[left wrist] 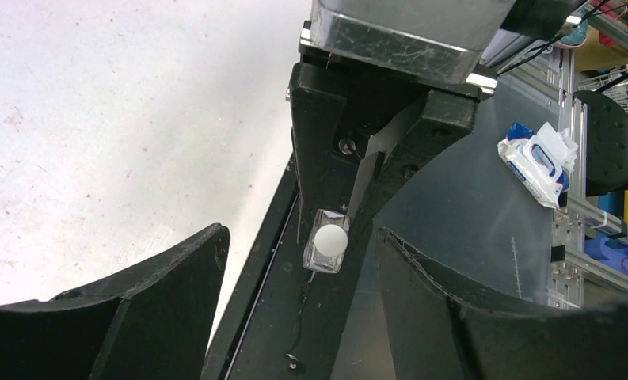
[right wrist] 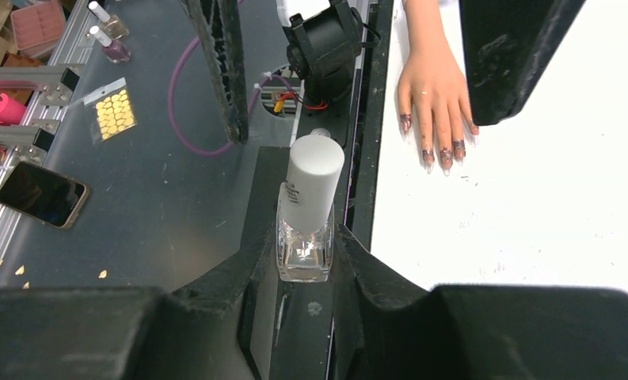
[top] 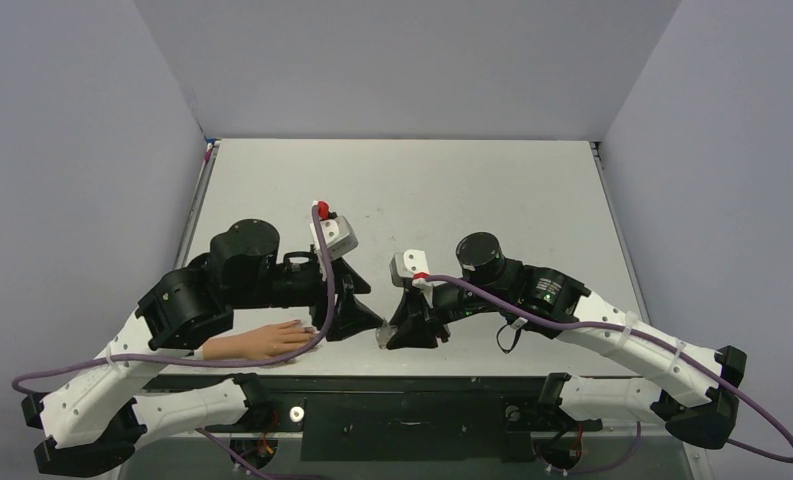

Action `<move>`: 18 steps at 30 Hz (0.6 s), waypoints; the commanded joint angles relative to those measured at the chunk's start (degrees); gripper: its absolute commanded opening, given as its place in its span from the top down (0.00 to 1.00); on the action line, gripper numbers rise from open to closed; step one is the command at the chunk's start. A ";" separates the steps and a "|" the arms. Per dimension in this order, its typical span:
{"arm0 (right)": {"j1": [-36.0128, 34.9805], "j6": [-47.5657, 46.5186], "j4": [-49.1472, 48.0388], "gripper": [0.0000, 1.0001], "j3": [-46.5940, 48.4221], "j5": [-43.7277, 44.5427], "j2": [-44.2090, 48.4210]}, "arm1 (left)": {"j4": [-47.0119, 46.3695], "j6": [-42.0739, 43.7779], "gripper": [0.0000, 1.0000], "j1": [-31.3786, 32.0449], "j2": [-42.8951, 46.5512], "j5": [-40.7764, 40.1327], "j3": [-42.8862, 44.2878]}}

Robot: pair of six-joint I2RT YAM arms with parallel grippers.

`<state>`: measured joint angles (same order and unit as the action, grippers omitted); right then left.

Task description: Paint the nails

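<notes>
our right gripper clamps the clear bottle; our left gripper gapes empty before its white cap — we should centre on the cap, then close squarely and twist. the nails lie on the fake hand at the table's near edge.

Dark purplish nails, seemingly patchy, on peach fake hand flat on table

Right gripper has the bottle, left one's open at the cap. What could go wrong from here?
The right gripper pinches the bottle by its base only; twisting the white cap may spin or drop it. The fake hand lies right beside the left arm, which could knock it.
</notes>
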<state>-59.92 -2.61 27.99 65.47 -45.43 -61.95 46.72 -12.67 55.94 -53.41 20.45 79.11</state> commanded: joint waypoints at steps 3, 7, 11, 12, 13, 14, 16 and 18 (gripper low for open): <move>0.38 -1.51 -1.69 1.00 2.89 1.06 1.46 | -1.38 -3.57 0.41 0.22 0.57 1.43 -1.01; 0.33 -1.67 -1.62 1.00 3.18 1.37 1.15 | -3.42 -4.36 0.46 0.22 0.97 3.51 -2.49; 0.33 -1.77 -1.54 1.00 3.57 1.48 0.90 | -3.68 -4.71 0.47 0.24 0.16 4.83 -2.96; 0.33 -1.78 -1.54 1.00 3.60 1.55 0.88 | -3.73 -4.72 0.48 0.23 -0.09 4.72 -3.10; 0.33 -1.83 -1.47 1.00 3.65 1.56 0.94 | -3.82 -4.73 0.48 0.22 -0.19 4.71 -3.22; 0.37 -1.85 -1.45 1.00 3.75 1.72 0.90 | -4.33 -4.82 0.50 0.29 -0.22 4.63 -3.58; 0.38 -1.93 -1.39 1.00 3.89 1.76 0.76 | -5.57 -5.15 0.53 0.23 -0.12 4.82 -4.20; 0.40 -1.96 -1.30 1.00 3.94 1.75 0.70 | -6.51 -5.39 0.55 0.22 -0.28 5.11 -4.61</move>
<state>-59.92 -3.53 28.40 66.52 -43.83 -61.89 45.41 -17.15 55.94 -53.69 24.08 74.94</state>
